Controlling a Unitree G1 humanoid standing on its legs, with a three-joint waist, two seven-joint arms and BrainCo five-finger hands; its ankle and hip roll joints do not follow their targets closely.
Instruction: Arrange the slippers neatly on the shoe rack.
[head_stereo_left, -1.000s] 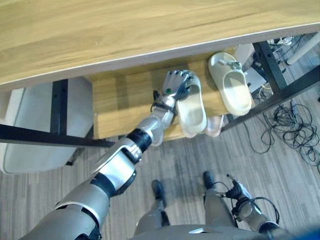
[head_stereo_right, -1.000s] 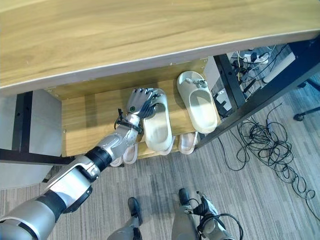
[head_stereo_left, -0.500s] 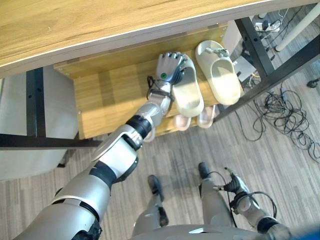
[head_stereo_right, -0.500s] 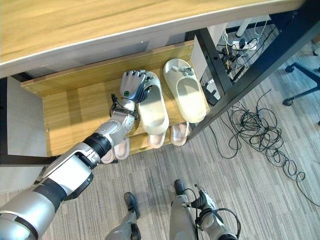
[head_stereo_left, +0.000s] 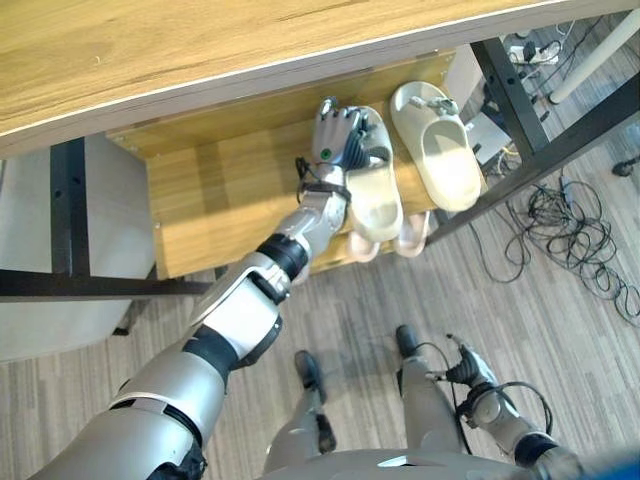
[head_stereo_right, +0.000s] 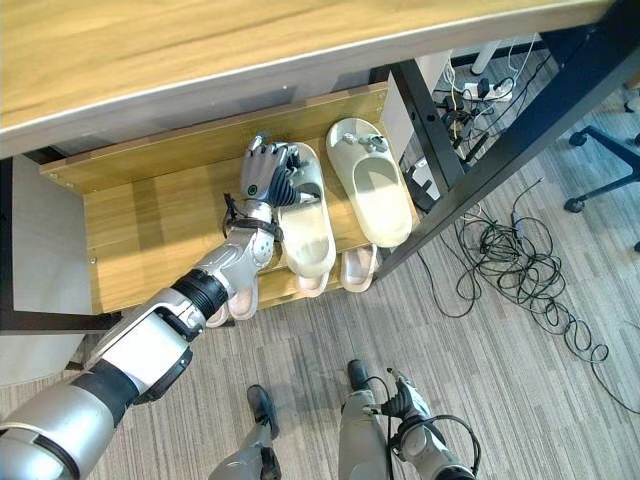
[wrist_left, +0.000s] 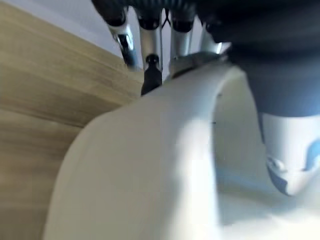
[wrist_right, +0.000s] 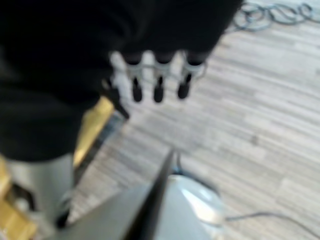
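On rack (head_stereo_left: 220, 190), left hand (head_stereo_left: 335, 135) releasing slipper (head_stereo_left: 375, 195) at toe strap. You release crooked, it slides off front edge.

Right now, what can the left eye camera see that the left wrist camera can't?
The left eye view takes in the second cream slipper lying beside the one being released on the wooden shoe rack, two pinkish slippers poking out from the shelf below, the desk top overhead and cables on the floor. The left wrist view, from very close, gives the fingers reaching over the slipper's strap. Both views have the left hand open at the cream slipper with the rack's wood next to it.
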